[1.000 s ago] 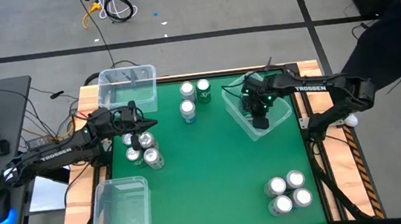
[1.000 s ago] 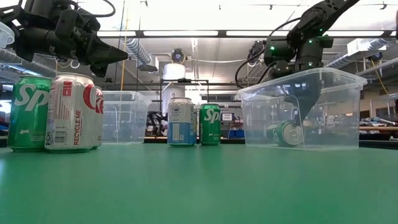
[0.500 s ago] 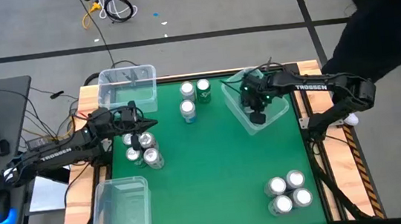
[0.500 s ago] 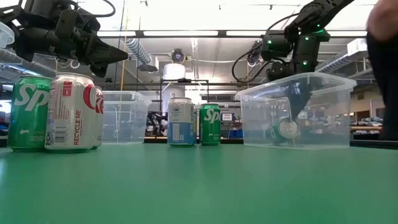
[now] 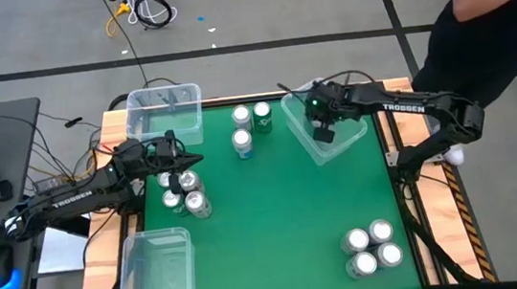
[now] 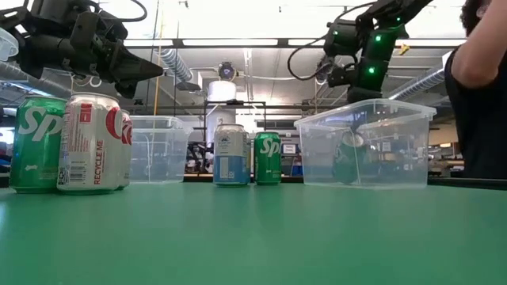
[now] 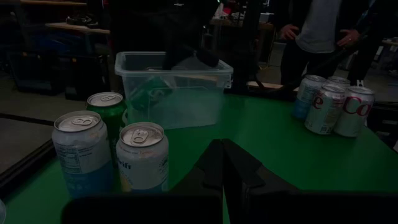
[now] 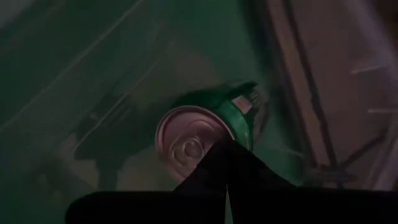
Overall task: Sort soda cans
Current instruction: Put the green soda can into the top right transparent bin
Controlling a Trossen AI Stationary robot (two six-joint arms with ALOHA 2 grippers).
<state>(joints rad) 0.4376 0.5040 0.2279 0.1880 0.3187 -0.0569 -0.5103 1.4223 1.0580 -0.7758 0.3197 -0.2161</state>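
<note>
Right tool [image 5: 326, 134], fingers together and pinching the green can's rim, hangs inside a clear bin [image 5: 353, 142] at two o'clock; it could snag the wall, tipping the green can [image 8: 211, 127].

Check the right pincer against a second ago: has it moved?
Yes. In the high view the right pincer, shut, has drawn back toward the table's far edge, inside the clear bin.

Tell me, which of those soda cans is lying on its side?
The green can inside the clear bin under the right arm. It lies tipped over; the other cans stand upright on the table.
</note>
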